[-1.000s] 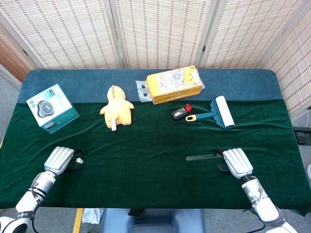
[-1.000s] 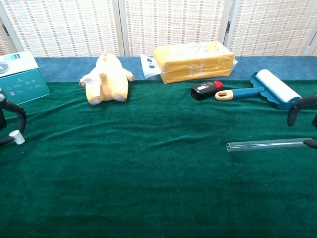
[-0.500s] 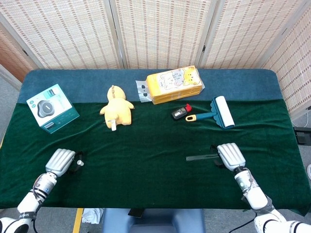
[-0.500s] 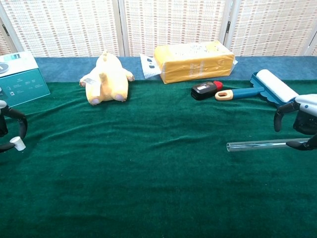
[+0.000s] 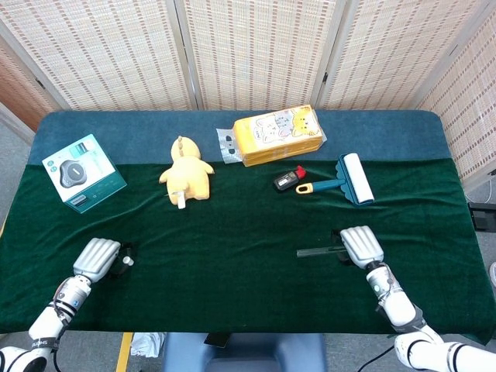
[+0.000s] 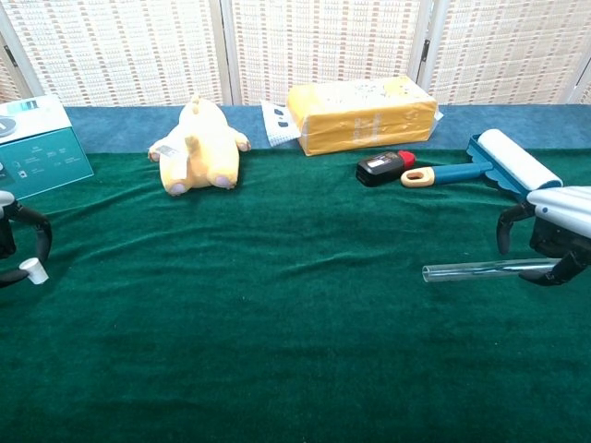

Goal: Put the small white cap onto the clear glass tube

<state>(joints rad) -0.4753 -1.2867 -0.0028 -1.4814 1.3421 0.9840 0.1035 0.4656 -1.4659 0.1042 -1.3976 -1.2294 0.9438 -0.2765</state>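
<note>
Two parts, far apart: cap (image 6: 34,271) sits near the table's (image 5: 232,256) left edge, tube (image 6: 480,270) lies flat toward the right edge, and nothing is joined yet.

Progress: early days, by my read; the cap is already picked up, the tube just at the pick-up stage, capping is all to come.

Cap: small and white, held just above the green cloth, right at the fingertips of the left hand (image 5: 97,258).

Left hand: palm down over the cap spot; chest view shows dark fingers (image 6: 37,235) curved around it with the cap held between them.

Tube: clear glass, lying along the table, open end pointing to the middle, far end under the right hand (image 6: 551,235).

Right hand: down over the tube's right end, fingers curled either side of it; they are at the glass, yet whether they clamp it I cannot tell.

Lift: tube looks flat on the cloth, but the cap is held just off it.

Left to do: secure the tube grip, raise the tube, bring the two together mid-table, line cap to the open end, push on.

Bystanders: plush (image 5: 186,177), yellow pack (image 5: 277,134), lint roller (image 5: 350,179) and teal box (image 5: 82,172) line the far side, well out of the play.
</note>
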